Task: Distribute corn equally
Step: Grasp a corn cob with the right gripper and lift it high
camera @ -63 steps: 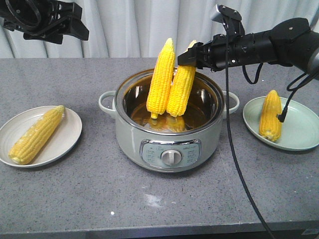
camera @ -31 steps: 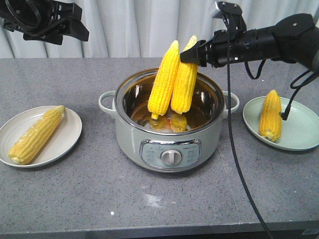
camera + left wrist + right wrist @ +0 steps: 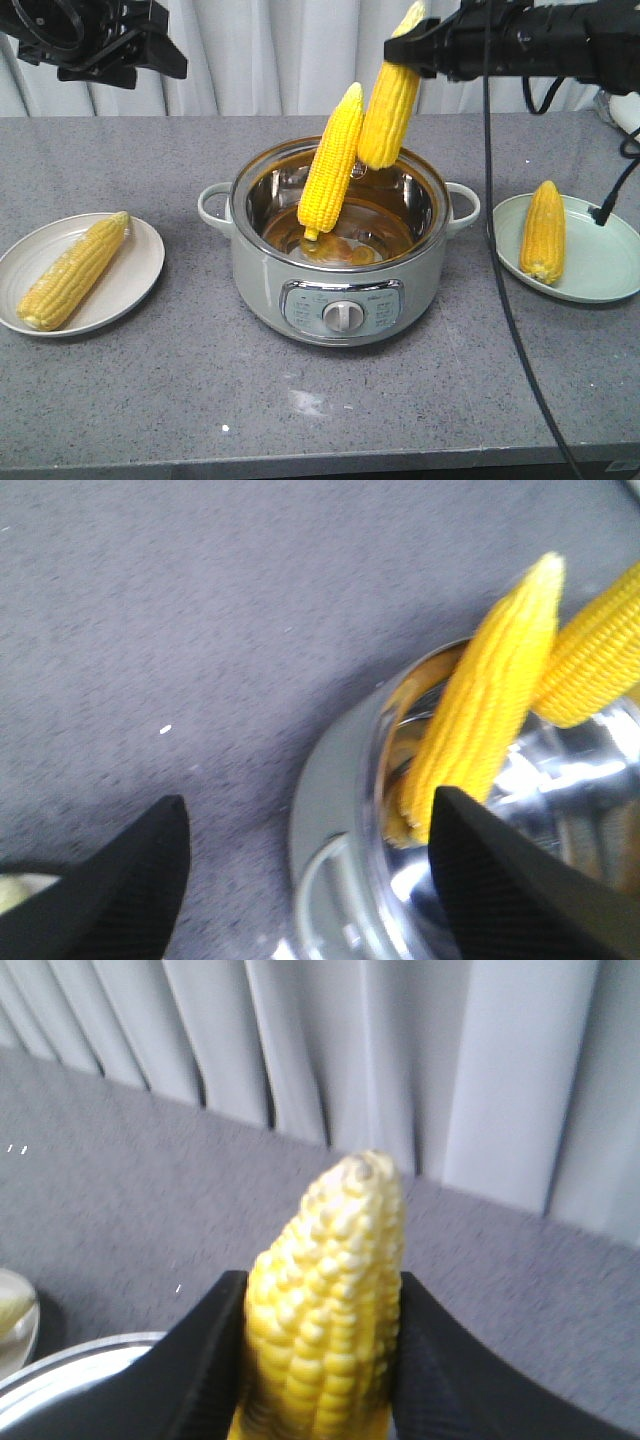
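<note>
Hanging over the pot (image 3: pixel 262 268), one cob (image 3: pixel 390 100) is pinched near its pointy top by the right gripper (image 3: pixel 408 42). The black fingers (image 3: pixel 205 1360) press on both sides of it, and its fat end hangs free above the back of the pot. That is a small hold on a long thing. I think the cob could slip out and drop back into the pot. It could also swing when the arm turns toward a plate. Its fat end is just beside the middle of the leaning cob (image 3: pixel 330 165), and I cannot tell if they touch. A bump there could knock the leaning cob over.

The pot is shiny inside and holds only the leaning cob. It stands tilted on its fat end, and I cannot see what it leans on. The left plate (image 3: pixel 140 255) has the left cob (image 3: pixel 72 272) lying on it. The right plate (image 3: pixel 605 275) has the right cob (image 3: pixel 543 232). So I think each plate needs one more. The left gripper (image 3: pixel 305 820) is spread wide with nothing in it, up in the air to the left of the pot.
</note>
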Available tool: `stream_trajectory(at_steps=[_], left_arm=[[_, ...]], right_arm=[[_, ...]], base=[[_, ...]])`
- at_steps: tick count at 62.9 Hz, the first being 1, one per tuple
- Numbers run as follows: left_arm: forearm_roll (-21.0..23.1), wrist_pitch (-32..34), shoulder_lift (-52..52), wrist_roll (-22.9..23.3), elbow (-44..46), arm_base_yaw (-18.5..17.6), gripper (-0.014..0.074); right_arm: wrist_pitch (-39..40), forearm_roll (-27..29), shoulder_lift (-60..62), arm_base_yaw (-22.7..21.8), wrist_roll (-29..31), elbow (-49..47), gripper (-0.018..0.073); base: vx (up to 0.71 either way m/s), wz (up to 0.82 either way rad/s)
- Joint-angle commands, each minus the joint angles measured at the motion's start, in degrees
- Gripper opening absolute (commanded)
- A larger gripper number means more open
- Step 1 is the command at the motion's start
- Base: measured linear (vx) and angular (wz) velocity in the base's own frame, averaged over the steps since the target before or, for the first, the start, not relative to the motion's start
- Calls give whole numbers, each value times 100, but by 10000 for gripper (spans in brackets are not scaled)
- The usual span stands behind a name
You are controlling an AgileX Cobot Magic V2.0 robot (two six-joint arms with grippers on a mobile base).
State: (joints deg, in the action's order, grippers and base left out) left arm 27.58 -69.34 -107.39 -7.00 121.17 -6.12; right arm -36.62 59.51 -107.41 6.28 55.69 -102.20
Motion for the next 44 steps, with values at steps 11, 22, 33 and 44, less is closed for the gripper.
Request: stream_trajectory(at_steps=[11, 22, 33, 44], left_arm=[[1899, 990, 276, -591, 142, -77, 490], [2284, 1659, 268, -969, 147, -426, 470], [2707, 2270, 150, -1403, 168, -864, 467], [2863, 2224, -259, -1552, 727, -1228, 468]], right_arm=[[528, 235, 1277, -180, 114, -188, -6], [63, -5, 2157, -467, 98, -188, -6], [-40, -459, 2855, -611, -15, -182, -6], [-54, -1038, 3137, -611, -369, -182, -6]], base=[[0, 0], [0, 0], [0, 0], [0, 0]])
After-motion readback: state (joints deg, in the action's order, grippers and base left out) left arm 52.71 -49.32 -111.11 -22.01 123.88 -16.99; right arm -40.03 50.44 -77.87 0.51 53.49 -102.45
